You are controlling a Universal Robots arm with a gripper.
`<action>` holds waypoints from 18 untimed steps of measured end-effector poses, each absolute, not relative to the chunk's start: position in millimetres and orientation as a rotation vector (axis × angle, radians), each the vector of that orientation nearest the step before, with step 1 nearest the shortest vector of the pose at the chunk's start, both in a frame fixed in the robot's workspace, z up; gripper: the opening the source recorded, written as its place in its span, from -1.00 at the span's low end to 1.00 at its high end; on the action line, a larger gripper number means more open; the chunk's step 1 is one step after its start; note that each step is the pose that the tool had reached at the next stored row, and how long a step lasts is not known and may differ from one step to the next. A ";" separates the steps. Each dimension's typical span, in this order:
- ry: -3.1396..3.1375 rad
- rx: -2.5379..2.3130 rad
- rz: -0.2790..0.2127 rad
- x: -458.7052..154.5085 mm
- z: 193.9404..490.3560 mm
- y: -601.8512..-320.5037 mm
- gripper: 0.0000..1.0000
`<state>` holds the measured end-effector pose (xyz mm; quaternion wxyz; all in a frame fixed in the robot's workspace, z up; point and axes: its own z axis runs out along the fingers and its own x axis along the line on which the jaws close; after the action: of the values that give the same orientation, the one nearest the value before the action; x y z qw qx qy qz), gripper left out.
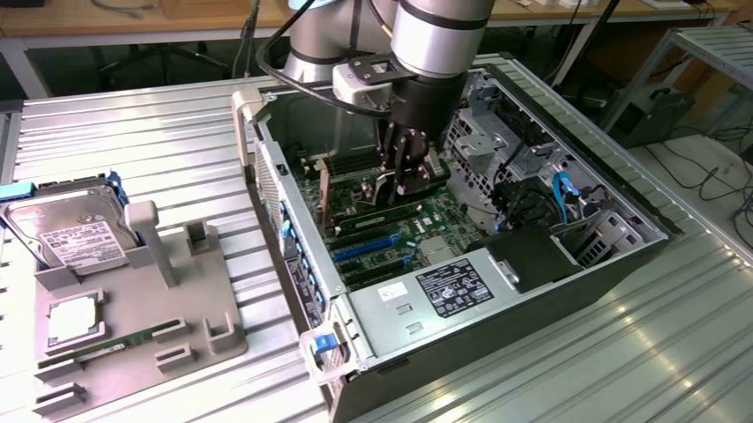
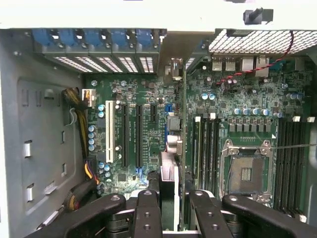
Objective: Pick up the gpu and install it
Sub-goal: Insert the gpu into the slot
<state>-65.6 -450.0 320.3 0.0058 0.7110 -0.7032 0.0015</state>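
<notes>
Pincer (image 2: pixel 168 206) gripping gpu (image 2: pixel 181 148) edge-on above motherboard (image 2: pixel 133 129)

No legible text; labels on power supply (image 1: pixel 453 286) and hard drive (image 1: pixel 73 238) unreadable.

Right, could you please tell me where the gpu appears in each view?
Exterior view: the gpu is held under the gripper, just above the motherboard.
Wrist view: the gpu is seen edge-on, running away from the gripper across the motherboard.
Shared landmark: the green motherboard.
</notes>
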 end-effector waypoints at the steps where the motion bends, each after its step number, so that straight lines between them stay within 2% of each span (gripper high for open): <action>1: -2.201 2.226 0.005 -65.6 318.3 -449.9 -0.45; 18: -2.196 2.227 0.001 -66.8 309.8 -449.7 -0.45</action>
<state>-66.8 -449.7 309.8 0.0070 0.7119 -0.7022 0.0002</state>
